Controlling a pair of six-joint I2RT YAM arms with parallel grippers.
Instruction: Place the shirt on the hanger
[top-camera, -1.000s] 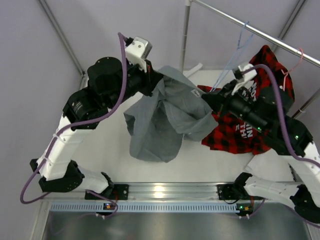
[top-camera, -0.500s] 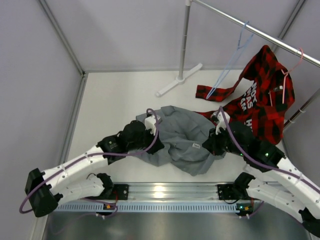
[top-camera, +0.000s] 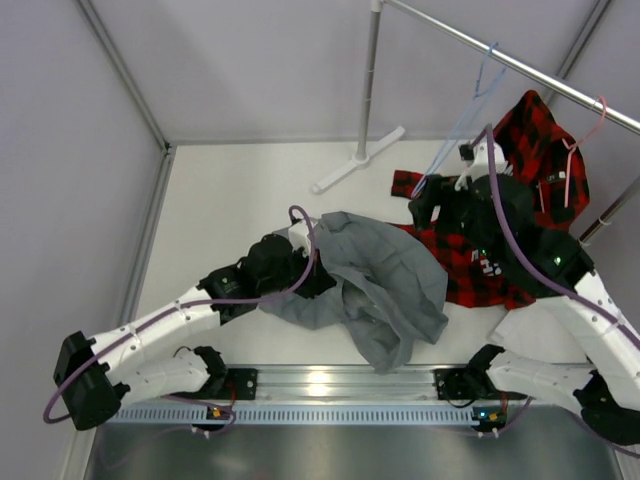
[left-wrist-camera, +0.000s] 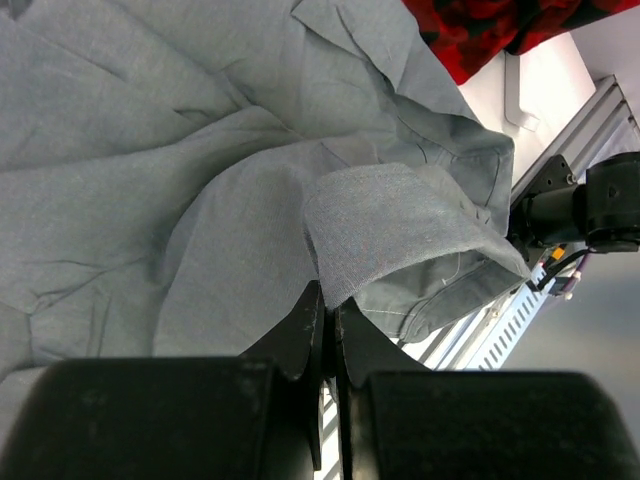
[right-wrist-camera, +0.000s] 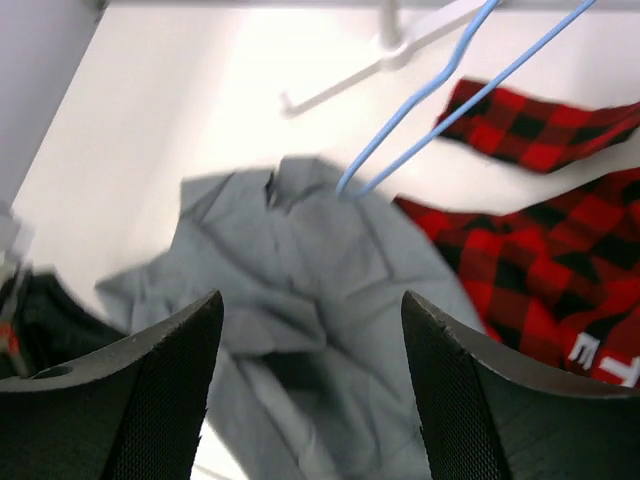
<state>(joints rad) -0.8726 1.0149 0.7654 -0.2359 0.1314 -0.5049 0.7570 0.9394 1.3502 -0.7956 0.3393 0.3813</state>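
The grey shirt (top-camera: 385, 275) lies crumpled on the white table, just in front of the arm bases. My left gripper (top-camera: 318, 280) is low at its left edge, shut on a fold of the shirt (left-wrist-camera: 390, 225), and the cloth is pinched between its fingertips (left-wrist-camera: 328, 300). My right gripper (top-camera: 422, 208) hovers above the shirt's far right side, open and holding nothing; the shirt (right-wrist-camera: 320, 260) shows blurred between its fingers (right-wrist-camera: 312, 300). The light-blue hanger (top-camera: 462, 120) hangs by its hook from the rail, its lower end just beyond the right gripper. In the right wrist view the hanger (right-wrist-camera: 440, 95) hangs over the shirt's far edge.
A red-and-black plaid shirt (top-camera: 530, 165) on a pink hanger (top-camera: 580, 135) hangs at the right, with one sleeve trailing on the table (right-wrist-camera: 540, 120). The metal rail (top-camera: 520, 68) crosses the back right, and its stand pole (top-camera: 370, 80) and foot (top-camera: 355, 160) rise behind the shirt. Grey walls close in the left and back.
Both arms lowered the lifted shirt onto the table. The right gripper then opened, let go of the shirt and rose toward the blue hanger. The left gripper stayed shut on it.
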